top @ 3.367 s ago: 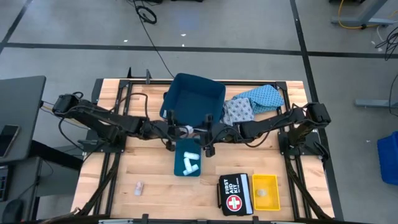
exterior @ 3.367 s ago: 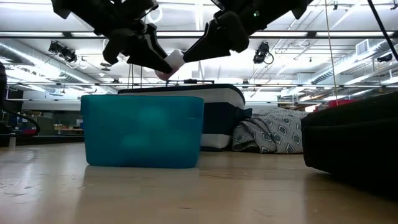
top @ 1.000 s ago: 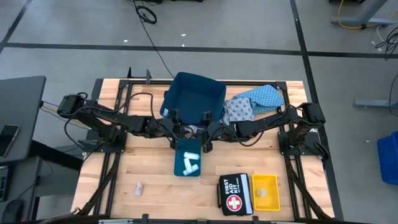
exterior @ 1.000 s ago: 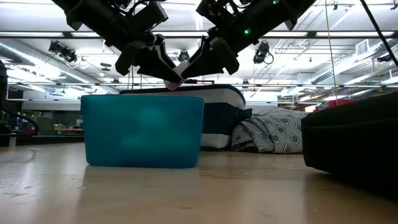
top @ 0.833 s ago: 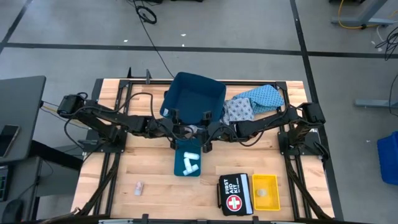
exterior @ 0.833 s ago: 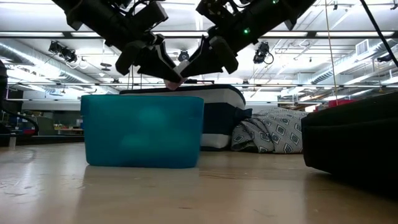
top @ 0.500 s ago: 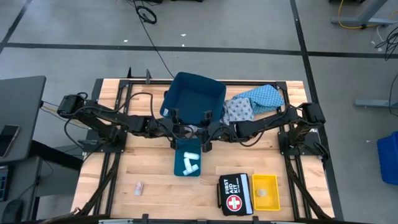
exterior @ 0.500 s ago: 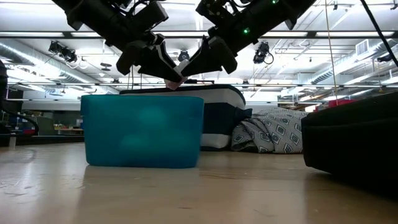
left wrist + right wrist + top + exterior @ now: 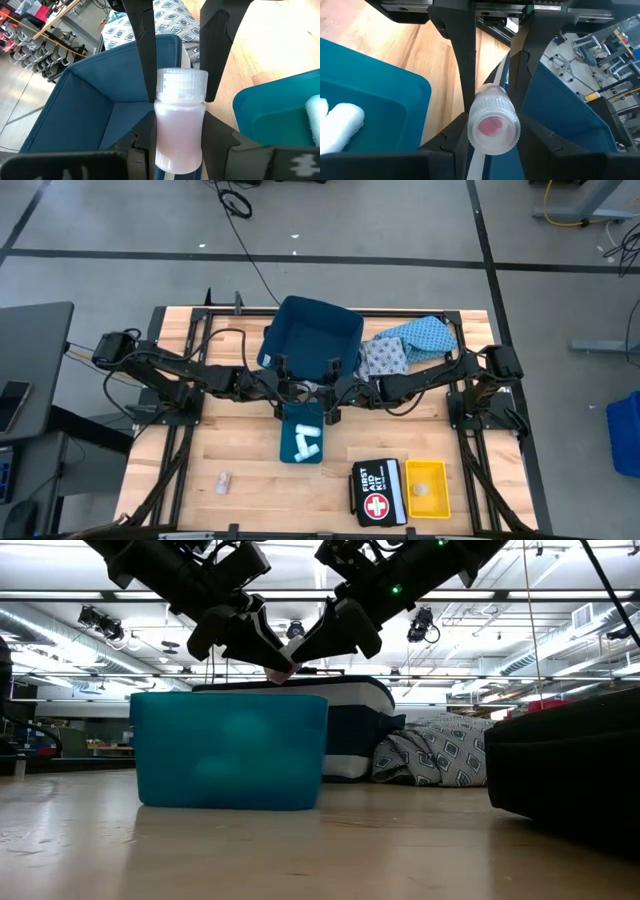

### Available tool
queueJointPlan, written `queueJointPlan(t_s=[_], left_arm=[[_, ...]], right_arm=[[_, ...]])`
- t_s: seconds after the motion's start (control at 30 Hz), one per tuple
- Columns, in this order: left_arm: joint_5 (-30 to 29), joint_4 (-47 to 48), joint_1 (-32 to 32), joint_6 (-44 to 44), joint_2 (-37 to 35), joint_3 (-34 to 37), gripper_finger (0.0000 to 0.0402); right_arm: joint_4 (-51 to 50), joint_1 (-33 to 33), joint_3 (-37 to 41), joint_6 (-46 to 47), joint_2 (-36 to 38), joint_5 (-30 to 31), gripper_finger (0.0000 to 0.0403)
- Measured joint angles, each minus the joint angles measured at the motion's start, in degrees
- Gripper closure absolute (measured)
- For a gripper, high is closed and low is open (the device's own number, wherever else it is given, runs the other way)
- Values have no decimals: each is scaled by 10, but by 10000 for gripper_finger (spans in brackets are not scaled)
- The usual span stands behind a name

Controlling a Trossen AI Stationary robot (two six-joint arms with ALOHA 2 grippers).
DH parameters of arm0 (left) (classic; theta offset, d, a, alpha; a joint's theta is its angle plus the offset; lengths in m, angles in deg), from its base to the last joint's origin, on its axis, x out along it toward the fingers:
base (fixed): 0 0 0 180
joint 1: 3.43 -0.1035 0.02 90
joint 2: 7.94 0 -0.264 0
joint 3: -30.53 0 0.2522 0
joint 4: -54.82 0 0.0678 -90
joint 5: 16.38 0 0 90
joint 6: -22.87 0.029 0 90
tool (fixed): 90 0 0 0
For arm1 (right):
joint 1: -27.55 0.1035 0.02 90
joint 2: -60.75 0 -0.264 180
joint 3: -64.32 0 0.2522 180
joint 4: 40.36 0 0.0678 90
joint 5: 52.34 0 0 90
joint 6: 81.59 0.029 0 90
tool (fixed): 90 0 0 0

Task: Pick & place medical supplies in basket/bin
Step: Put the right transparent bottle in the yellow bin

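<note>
Closing over the last second, the right end effector (image 9: 492,107) now pinches the capped end of a small clear bottle (image 9: 179,117) whose body the left end effector (image 9: 175,145) stays clamped on. Both meet mid-tabletop (image 9: 240,460), between the dark blue bin (image 9: 312,335) on the far side and the teal tray (image 9: 302,442) of white rolls (image 9: 306,441) on the near side. This looks like a handover; the left one likely lets go next. The patterned cloths (image 9: 405,348) lie right of the bin.
</note>
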Motion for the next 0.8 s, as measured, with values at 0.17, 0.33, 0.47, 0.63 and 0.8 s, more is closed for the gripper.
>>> queueJointPlan(t_s=[0.17, 0.33, 0.47, 0.63, 0.8], left_arm=[[1, 0, 0, 1, 0, 0, 298], [-17, -1, 2, 3, 0, 0, 291], [-41, -2, 14, 7, 0, 0, 251], [-66, -2, 38, 11, 0, 0, 169], [-106, 3, 63, 48, 0, 0, 117]], right_arm=[[-1, 0, 0, 7, 0, 0, 270], [0, 0, 0, 7, 0, 0, 270], [2, 0, 0, 11, 1, 0, 270], [0, 0, 0, 16, 1, -1, 270], [7, 0, 0, 16, 1, 1, 270]])
